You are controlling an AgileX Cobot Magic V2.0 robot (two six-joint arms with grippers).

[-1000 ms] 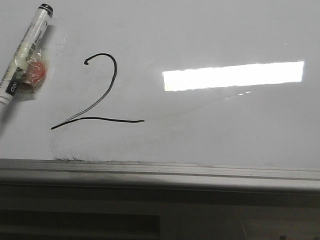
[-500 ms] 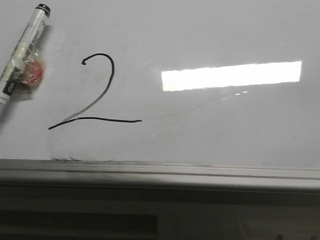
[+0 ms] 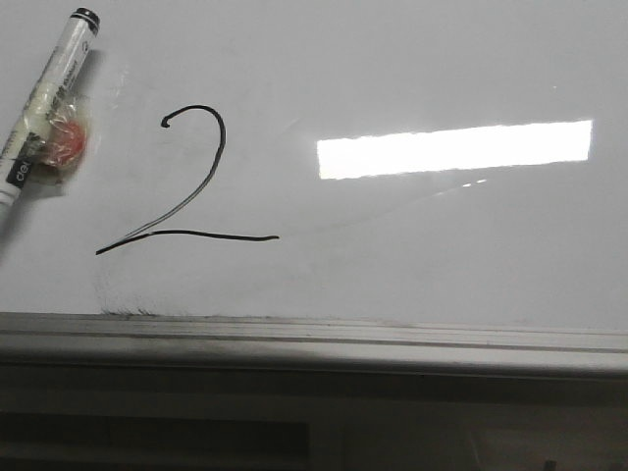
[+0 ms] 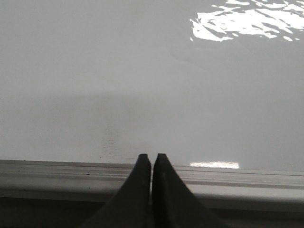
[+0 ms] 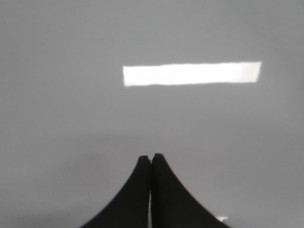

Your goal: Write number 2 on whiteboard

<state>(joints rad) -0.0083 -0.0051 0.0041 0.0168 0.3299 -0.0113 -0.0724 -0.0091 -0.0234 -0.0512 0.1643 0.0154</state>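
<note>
A black number 2 (image 3: 186, 186) sits on the lower left of the whiteboard (image 3: 442, 255). A marker (image 3: 44, 103) at the upper left shows the letters "del". The left gripper (image 4: 151, 159) and right gripper (image 5: 151, 159) are each pressed together, holding nothing.

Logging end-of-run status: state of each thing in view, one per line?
2: fully drawn in black, hook, curve, diagonal and base stroke all there.
Whiteboard: glossy, faint grey smudges near its bottom edge, light reflection on it.
Marker: capped, at the board's upper left, no gripper on it.
Left gripper: shut, empty.
Right gripper: shut, empty.
</note>
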